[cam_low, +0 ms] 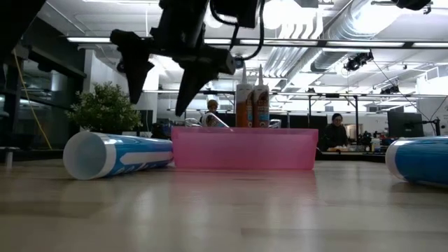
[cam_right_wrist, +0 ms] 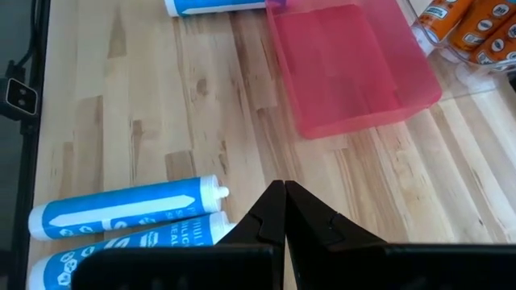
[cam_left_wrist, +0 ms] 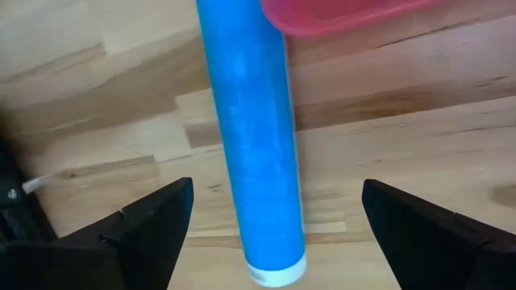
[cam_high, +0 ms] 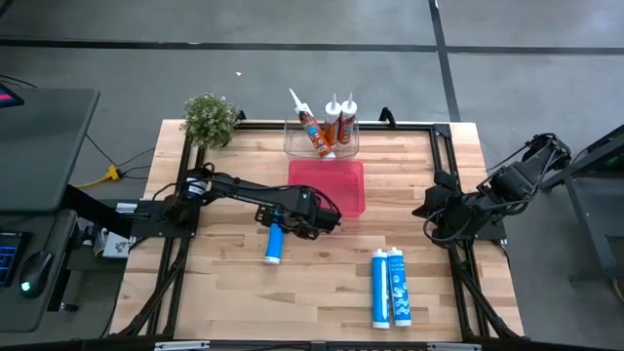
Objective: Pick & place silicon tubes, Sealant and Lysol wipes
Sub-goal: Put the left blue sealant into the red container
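High view: the left gripper (cam_high: 292,222) hangs over the loose blue plastic sealant tube (cam_high: 274,242), which lies at seven o'clock of the shallow pink plastic tray (cam_high: 351,175). The right gripper (cam_high: 429,207) waits at the table's three o'clock edge.

Low view: the tube lies just beside the tray wall.

Left wrist view: fingers (cam_left_wrist: 153,221) spread wide, straddling the tube for a likely grasp, bare wood either side.

Right wrist view: fingers (cam_right_wrist: 270,213) pressed together.

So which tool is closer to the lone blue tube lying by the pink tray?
The left tool, open, hangs right over the blue tube beside the pink tray. The right tool, shut, waits far off at the table's right edge.
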You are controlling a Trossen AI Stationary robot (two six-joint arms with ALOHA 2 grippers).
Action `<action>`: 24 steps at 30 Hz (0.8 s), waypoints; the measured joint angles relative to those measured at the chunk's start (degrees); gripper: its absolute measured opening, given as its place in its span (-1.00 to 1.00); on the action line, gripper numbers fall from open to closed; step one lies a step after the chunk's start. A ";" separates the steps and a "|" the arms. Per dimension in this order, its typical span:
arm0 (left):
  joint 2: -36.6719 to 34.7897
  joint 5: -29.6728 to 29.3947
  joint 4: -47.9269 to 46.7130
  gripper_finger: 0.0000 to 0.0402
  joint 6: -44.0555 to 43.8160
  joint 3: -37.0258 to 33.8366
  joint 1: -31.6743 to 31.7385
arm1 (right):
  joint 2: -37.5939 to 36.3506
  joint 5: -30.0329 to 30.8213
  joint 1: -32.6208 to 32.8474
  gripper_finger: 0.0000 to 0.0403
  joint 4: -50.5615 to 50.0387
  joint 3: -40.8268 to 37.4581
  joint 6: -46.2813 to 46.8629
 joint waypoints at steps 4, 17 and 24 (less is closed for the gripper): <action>0.46 -0.08 -0.37 0.77 1.08 -0.02 1.16 | 0.00 -0.14 0.00 -1.00 0.00 0.00 0.59; -3.40 4.46 16.88 0.77 1.45 -11.71 2.13 | 0.00 -0.07 0.00 -1.00 0.00 0.00 2.23; -6.34 3.30 16.55 0.77 -2.21 -17.36 2.13 | 0.00 -0.14 0.00 -1.00 -0.02 0.00 2.22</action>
